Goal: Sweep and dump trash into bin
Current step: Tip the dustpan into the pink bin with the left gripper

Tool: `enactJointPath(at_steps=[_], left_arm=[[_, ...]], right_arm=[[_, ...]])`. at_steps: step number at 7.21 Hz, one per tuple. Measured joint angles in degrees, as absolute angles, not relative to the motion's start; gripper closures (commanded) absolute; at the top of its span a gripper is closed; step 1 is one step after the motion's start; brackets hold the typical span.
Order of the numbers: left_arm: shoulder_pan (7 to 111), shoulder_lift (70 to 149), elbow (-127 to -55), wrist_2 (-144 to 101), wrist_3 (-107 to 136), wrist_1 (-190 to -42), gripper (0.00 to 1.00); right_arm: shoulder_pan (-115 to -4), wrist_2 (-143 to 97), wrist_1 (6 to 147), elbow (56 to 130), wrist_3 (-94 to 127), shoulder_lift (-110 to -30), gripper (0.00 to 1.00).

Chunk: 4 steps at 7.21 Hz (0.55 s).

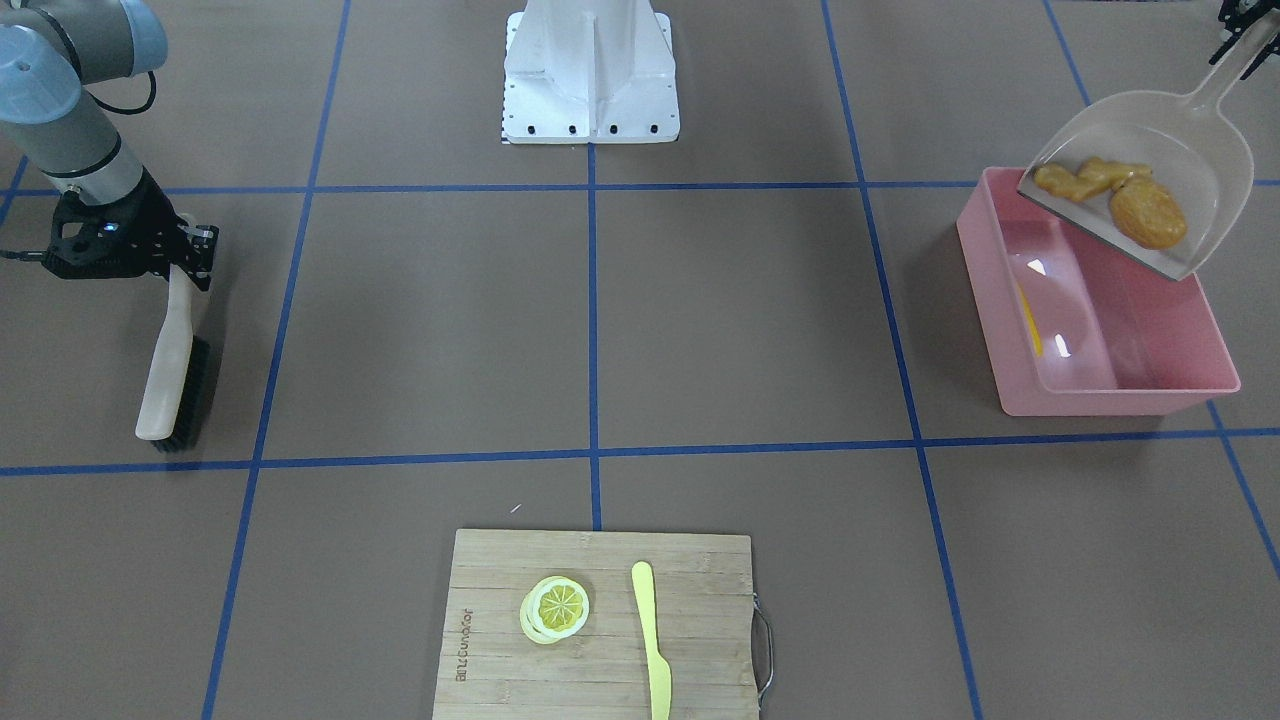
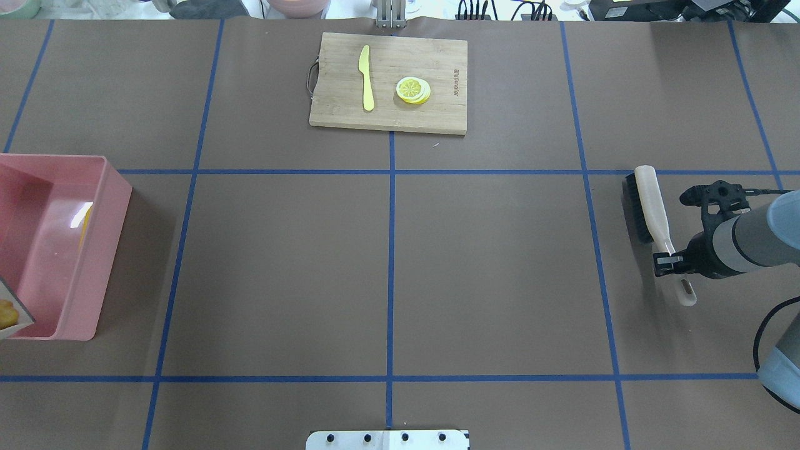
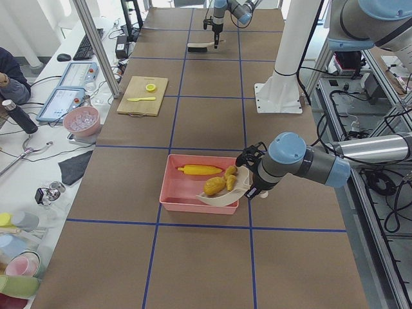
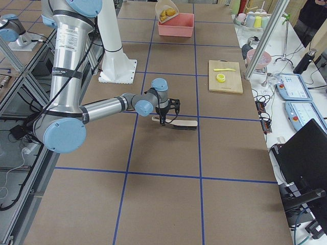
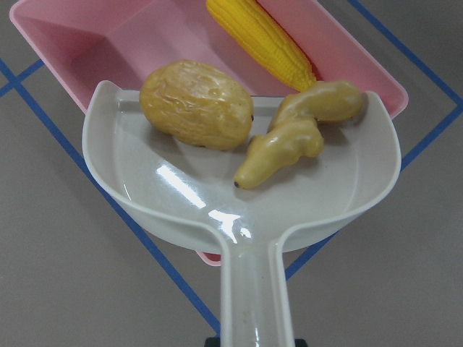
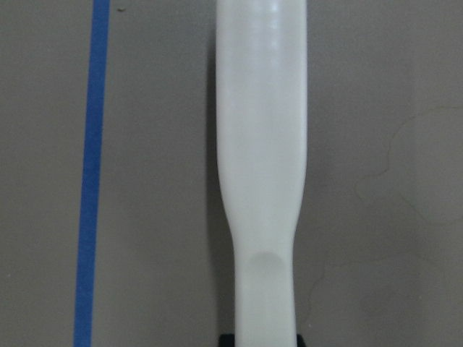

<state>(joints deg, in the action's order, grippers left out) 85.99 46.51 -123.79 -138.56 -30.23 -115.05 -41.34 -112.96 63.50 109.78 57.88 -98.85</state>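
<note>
Tape lines (image 2: 390, 250) grid the brown table (image 2: 500, 281); left hand (image 1: 1243, 38) grips dustpan (image 1: 1180, 130), right hand (image 2: 672, 259) grips brush (image 2: 650, 200).

Brown table (image 1: 750, 320), blue tape grid (image 1: 592, 300)

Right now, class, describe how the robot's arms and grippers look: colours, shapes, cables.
Right arm and left arm: silver-grey tubes with pale blue joint caps. Right gripper and left gripper: black, angular. A black cable loops by the right arm.
</note>
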Motion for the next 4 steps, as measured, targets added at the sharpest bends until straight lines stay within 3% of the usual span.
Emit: enactJointPath(at_steps=[1,2,4], left_arm=[[86.2,46.5,-124.4,-137.8,-31.6,-113.6,1.0],[86.3,46.7,-125.3,-137.3,-32.5,-111.8,1.0],[87.9,49.4,-128.4,-136.3,-37.3,-102.1,1.0]], right_arm=[[-41.3,-113.0,63.3,109.5,58.4,-98.6,0.32],[-41.3,-113.0,63.2,109.4,58.7,-98.6,0.0],[-41.3,-113.2,63.1,109.5,59.3,-98.5,0.0]])
